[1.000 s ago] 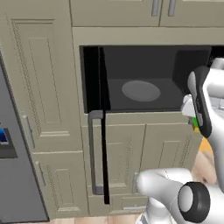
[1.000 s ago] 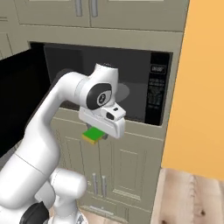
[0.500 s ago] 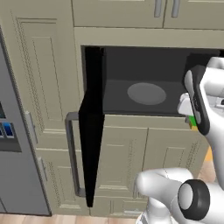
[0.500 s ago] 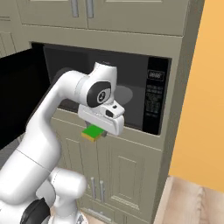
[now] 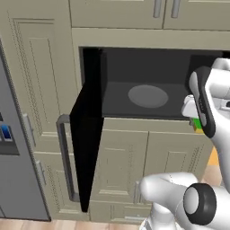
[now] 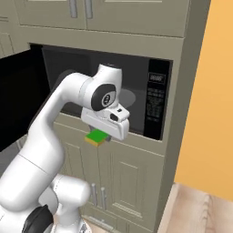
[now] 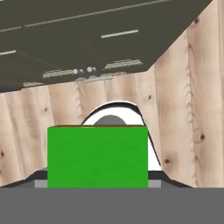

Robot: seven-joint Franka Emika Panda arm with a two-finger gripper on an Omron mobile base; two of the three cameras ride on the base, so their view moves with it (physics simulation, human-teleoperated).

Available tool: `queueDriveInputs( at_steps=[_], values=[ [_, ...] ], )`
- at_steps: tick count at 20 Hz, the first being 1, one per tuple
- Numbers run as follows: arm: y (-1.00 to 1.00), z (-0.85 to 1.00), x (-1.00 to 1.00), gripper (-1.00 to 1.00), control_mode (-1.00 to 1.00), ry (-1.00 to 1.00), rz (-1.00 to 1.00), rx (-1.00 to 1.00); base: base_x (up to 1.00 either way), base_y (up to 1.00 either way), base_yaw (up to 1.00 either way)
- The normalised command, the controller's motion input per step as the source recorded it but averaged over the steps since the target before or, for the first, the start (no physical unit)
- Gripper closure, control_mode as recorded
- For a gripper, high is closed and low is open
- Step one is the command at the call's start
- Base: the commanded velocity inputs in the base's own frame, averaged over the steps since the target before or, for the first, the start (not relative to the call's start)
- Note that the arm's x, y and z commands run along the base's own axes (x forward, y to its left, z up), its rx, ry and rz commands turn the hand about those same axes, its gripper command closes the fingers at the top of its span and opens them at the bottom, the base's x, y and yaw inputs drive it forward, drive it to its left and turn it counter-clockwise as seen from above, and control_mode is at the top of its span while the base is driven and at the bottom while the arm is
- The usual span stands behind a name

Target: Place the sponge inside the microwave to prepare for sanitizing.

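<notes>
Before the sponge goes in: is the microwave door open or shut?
Open. The black door is swung out to the left, and the dark cavity with its round turntable is exposed; the sponge is held outside, below the opening.

I see beige panelled cabinet doors (image 5: 134, 166) below the opening, slim metal handles (image 6: 97, 196) on them. More beige cupboards (image 6: 123, 13) above. Grey fridge front (image 5: 13, 179) at far left, small blue panel (image 5: 6, 133) on it. Orange wall (image 6: 211, 100) on the right. Light wood plank floor (image 7: 183, 113) underneath.
</notes>
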Motion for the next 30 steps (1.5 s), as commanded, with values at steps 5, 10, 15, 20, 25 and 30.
queueDriveInputs(
  at_steps=[5, 10, 15, 20, 25, 30],
  values=[
    [0.0, 0.0, 0.0, 1.0, 1.0, 0.0, 0.0, 0.0, 0.35, 0.29, -0.25],
    [0.0, 0.0, 0.0, 1.0, 1.0, 0.0, 0.0, 0.0, 0.48, 0.1, -0.25],
    [0.0, 0.0, 0.0, 1.0, 1.0, 0.0, 0.0, 0.0, 0.5, 0.1, -0.15],
    [0.0, 0.0, 0.0, 1.0, 1.0, 0.0, 0.0, 0.0, 0.33, 0.09, -0.07],
    [0.0, 0.0, 0.0, 1.0, 1.0, 0.0, 0.0, 0.0, 0.07, 0.01, 0.0],
    [0.0, 0.0, 0.0, 1.0, 1.0, 0.0, 0.0, 0.0, 0.0, 0.0, 0.0]
  ],
)
